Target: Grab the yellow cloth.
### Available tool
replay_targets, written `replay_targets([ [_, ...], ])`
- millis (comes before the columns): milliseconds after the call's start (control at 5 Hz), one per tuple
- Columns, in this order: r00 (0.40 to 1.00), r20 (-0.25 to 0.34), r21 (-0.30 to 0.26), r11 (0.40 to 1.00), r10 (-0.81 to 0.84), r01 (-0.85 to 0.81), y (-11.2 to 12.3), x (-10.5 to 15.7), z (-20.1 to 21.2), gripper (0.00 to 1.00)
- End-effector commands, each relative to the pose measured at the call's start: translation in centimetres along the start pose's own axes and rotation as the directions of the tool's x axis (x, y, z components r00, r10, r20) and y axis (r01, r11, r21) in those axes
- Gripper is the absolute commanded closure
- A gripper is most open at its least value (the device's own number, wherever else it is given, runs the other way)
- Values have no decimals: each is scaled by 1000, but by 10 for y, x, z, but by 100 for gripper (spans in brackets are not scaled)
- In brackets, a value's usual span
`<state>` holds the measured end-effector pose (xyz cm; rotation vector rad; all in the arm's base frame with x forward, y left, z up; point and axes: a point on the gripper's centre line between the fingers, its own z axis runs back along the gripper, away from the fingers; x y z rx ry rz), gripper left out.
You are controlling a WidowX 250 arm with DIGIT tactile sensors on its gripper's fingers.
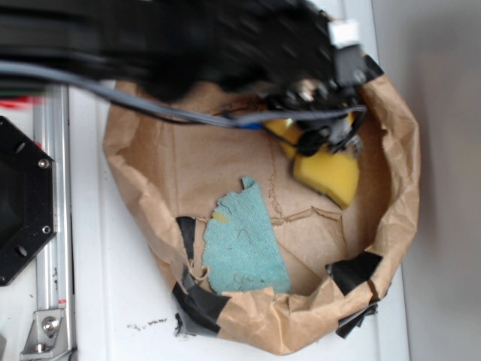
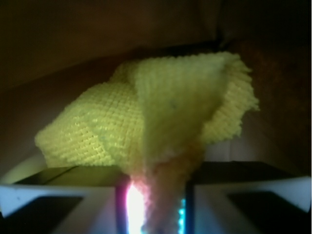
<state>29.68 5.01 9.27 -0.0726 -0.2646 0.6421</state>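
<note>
Jaws pinch a fold of the yellow cloth (image 2: 161, 117) between them, inside the brown paper bag (image 1: 188, 165).

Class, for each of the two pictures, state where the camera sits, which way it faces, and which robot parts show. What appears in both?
Exterior: overhead, looking down into the crumpled brown paper tray; blurred black arm and end effector over the yellow knitted cloth, teal cloth nearby.
Wrist: on the end effector, facing forward; its fingers pinch the yellow cloth.
Shared: the yellow cloth and end effector.
</note>
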Motion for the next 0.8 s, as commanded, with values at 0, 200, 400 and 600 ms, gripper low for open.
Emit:
replay_targets([
  [0, 917, -71, -24, 920, -392, 391, 10, -24, 88, 100],
  [200, 894, -78, -17, 897, -441, 441, 18, -14, 89, 100],
  [400, 902, -35, -11, 902, -431, 431, 22, -5, 88, 100],
  [600, 911, -46, 6, 912, -409, 409, 24, -1, 82, 100],
])
